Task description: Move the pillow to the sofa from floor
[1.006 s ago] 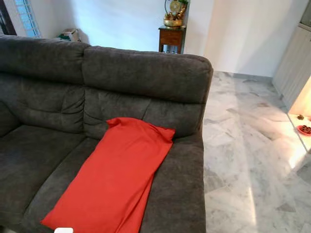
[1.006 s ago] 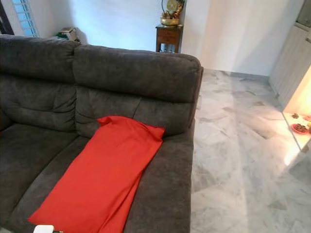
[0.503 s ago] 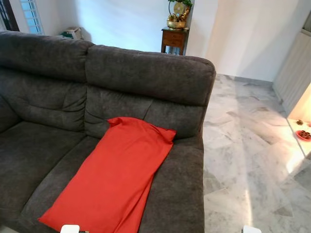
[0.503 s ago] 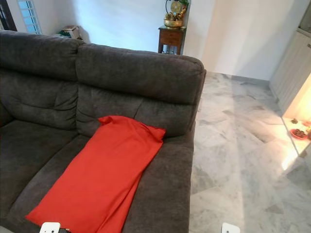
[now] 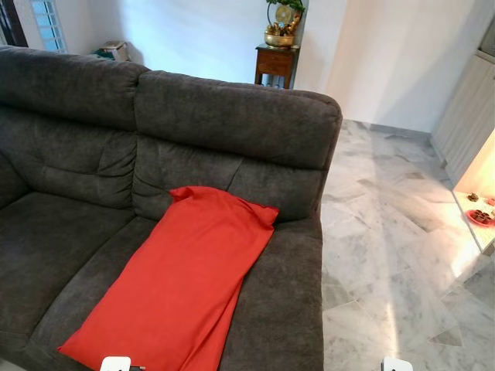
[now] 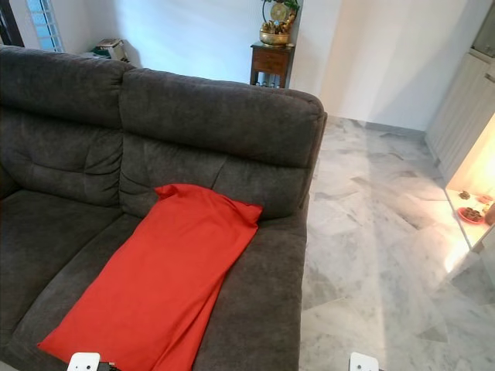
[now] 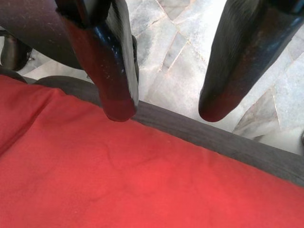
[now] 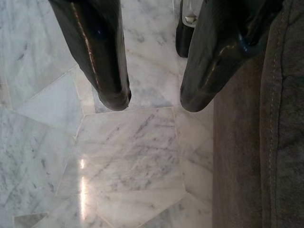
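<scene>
Since the red pillow [image 5: 174, 282] already lies on the sofa [image 5: 232, 124] seat, we should simply back off: left gripper [image 7: 164, 111] fingers spread above its edge, right gripper [image 8: 154, 102] fingers spread over the floor [image 8: 133, 156] at our four o'clock.

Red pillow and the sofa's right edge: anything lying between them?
Nothing; bare grey seat fabric separates the red fabric pillow from the dark grey fabric sofa edge, in the left eye view.

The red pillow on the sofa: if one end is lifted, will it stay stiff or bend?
The pillow lies flat and follows the sofa seat, so it would probably sag. It looks thin, likely light. Its smooth cloth may slip.
</scene>
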Controlling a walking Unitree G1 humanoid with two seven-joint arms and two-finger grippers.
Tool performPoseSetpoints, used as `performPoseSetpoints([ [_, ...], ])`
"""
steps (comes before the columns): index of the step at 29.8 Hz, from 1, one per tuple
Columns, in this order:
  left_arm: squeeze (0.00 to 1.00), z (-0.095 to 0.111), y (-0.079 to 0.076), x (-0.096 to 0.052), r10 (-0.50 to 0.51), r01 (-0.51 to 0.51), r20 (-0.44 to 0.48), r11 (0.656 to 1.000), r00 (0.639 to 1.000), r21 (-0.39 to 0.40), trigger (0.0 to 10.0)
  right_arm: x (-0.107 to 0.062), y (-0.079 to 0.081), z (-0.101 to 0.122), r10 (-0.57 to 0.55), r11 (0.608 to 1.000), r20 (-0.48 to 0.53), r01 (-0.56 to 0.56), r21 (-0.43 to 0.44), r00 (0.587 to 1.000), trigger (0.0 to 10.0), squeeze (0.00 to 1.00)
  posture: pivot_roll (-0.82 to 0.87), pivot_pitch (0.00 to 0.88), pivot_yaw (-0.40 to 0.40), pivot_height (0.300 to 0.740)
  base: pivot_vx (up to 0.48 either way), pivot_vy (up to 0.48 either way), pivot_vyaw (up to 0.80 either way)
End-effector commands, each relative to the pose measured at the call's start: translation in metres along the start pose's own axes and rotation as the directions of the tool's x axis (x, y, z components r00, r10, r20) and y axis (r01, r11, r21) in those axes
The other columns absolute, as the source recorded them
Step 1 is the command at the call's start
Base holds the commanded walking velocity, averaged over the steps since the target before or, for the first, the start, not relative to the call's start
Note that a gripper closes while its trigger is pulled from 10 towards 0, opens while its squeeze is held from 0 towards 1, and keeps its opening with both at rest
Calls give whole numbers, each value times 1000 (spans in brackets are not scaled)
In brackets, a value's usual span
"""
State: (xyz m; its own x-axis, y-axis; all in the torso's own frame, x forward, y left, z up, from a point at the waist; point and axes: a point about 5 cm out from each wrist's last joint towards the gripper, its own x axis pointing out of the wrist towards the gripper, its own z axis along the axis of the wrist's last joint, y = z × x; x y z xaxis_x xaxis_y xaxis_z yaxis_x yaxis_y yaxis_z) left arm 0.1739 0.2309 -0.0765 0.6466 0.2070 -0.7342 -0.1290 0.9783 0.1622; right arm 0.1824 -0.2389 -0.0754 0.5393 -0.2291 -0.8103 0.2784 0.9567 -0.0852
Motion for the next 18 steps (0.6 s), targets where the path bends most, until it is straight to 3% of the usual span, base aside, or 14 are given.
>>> performPoseSetpoints([
  [1, 0, 0, -2, 1, 0, 0, -8, 1000, 1000, 7, 10000, 1, 3, 5, 9, 1000, 8, -9, -8, 1000, 10000, 0, 140, 0, -82, 740, 0, 0, 0],
  [18, 0, -6, 4, -2, 2, -1, -19, 999, 1000, 33, 10000, 0, 8, -5, 37, 999, -16, -37, -21, 999, 10000, 0, 149, 0, -66, 740, 0, 0, 0],
])
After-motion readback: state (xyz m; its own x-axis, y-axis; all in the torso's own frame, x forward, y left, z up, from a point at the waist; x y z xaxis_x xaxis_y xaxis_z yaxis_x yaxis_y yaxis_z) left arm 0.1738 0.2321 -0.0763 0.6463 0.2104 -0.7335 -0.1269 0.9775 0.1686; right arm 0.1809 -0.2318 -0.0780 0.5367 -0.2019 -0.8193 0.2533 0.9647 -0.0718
